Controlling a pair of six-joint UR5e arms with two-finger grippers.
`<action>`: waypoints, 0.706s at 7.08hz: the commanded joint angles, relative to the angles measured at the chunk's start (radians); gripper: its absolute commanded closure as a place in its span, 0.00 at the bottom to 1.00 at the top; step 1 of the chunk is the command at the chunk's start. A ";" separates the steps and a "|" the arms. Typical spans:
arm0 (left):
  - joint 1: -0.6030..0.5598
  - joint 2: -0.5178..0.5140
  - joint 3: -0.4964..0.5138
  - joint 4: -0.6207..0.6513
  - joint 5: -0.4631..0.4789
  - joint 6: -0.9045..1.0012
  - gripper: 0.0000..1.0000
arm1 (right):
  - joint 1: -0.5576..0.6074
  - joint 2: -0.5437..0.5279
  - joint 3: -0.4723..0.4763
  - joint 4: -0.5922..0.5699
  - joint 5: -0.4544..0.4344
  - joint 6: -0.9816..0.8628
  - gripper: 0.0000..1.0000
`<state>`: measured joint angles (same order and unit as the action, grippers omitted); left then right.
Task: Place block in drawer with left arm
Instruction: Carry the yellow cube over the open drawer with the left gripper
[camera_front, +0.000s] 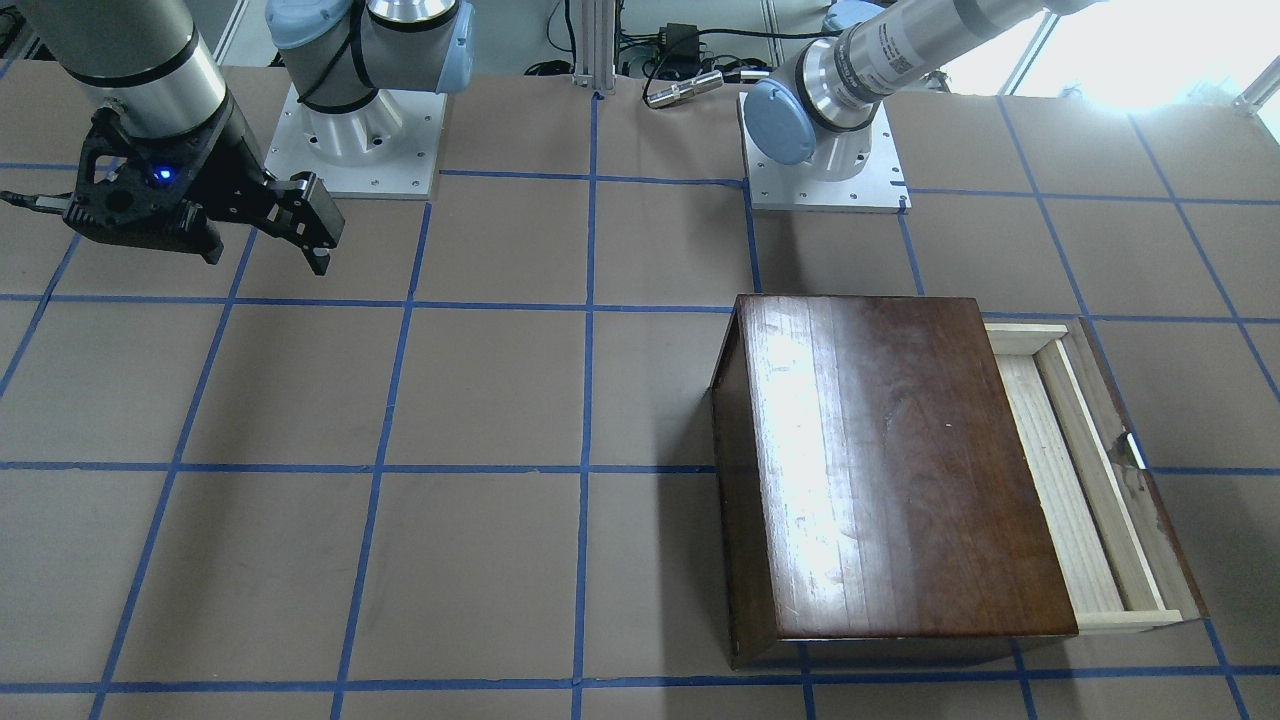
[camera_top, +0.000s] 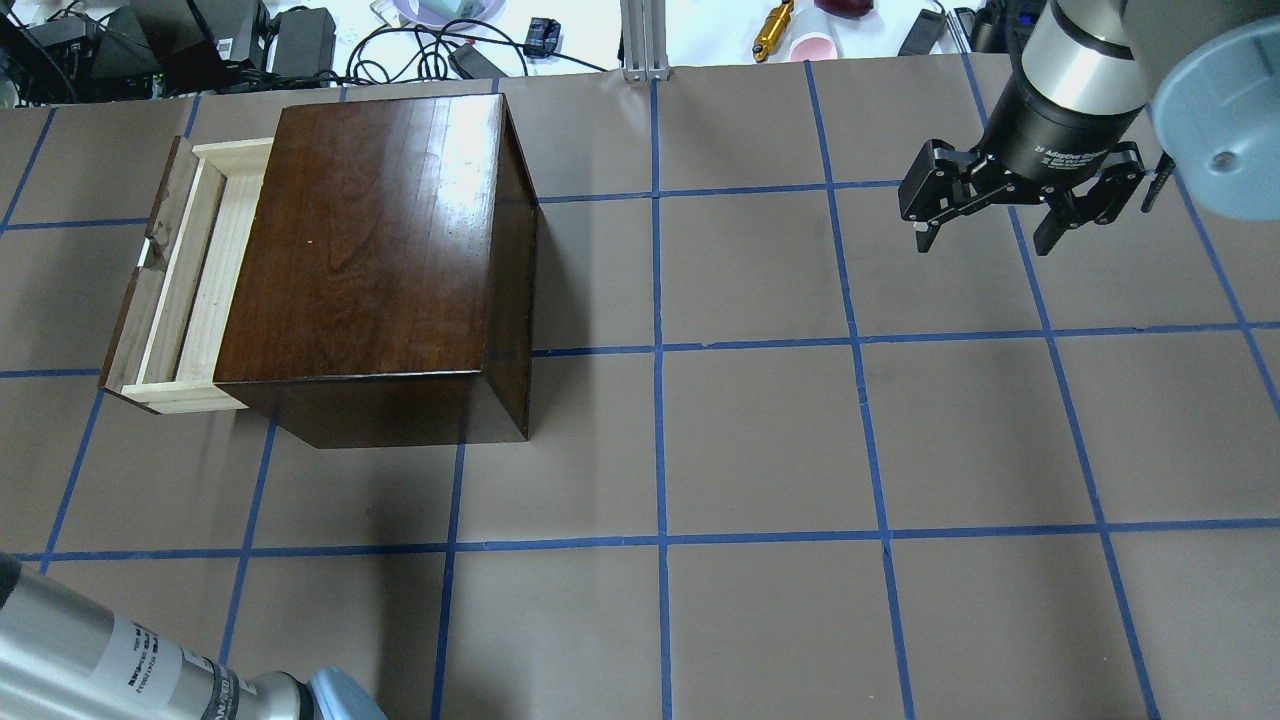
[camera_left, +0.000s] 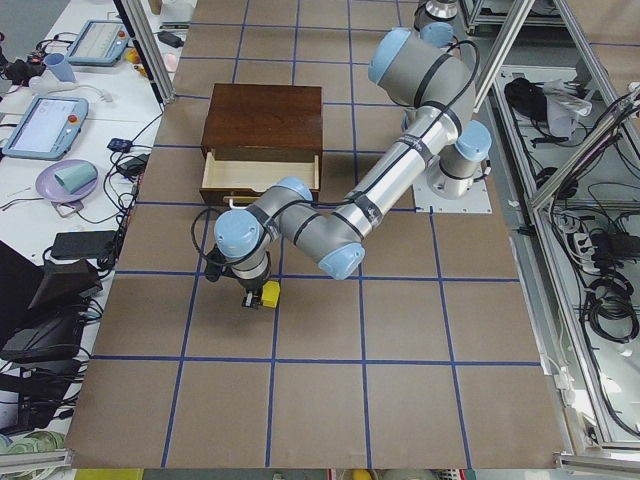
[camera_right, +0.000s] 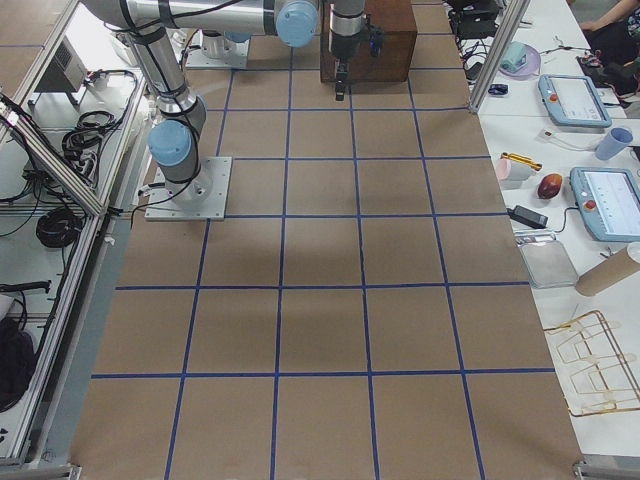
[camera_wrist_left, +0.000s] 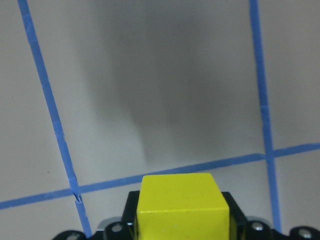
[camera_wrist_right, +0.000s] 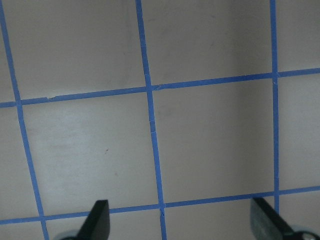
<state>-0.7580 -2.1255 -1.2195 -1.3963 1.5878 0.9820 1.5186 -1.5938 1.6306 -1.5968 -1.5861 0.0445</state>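
The yellow block (camera_wrist_left: 180, 200) fills the bottom of the left wrist view, held between the black fingers of my left gripper (camera_wrist_left: 182, 232). In the exterior left view my left gripper (camera_left: 255, 296) holds the block (camera_left: 271, 293) low over the table, about one grid square in front of the drawer (camera_left: 260, 172). The drawer (camera_top: 180, 290) is pulled partly out of the dark-brown cabinet (camera_top: 370, 250) and looks empty. My left gripper is out of the overhead and front views. My right gripper (camera_top: 985, 242) is open and empty, hovering far from the cabinet, its fingers (camera_wrist_right: 97, 220) spread wide.
The table is brown paper with a blue tape grid. The drawer's open side (camera_front: 1060, 470) faces the table's left end. Tablets, a purple plate (camera_left: 65, 182) and cables lie on the side bench. The arm bases (camera_front: 350, 130) stand at the robot's edge.
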 joint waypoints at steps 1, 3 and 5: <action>-0.035 0.105 -0.029 -0.117 -0.003 -0.087 0.80 | 0.000 0.000 0.000 0.000 0.000 0.000 0.00; -0.120 0.186 -0.081 -0.158 -0.003 -0.246 0.80 | 0.000 0.000 0.000 0.000 0.000 0.000 0.00; -0.211 0.246 -0.142 -0.158 -0.009 -0.392 0.80 | 0.000 0.000 0.000 0.000 0.000 0.000 0.00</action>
<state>-0.9150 -1.9152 -1.3278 -1.5516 1.5823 0.6791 1.5187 -1.5938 1.6306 -1.5969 -1.5861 0.0445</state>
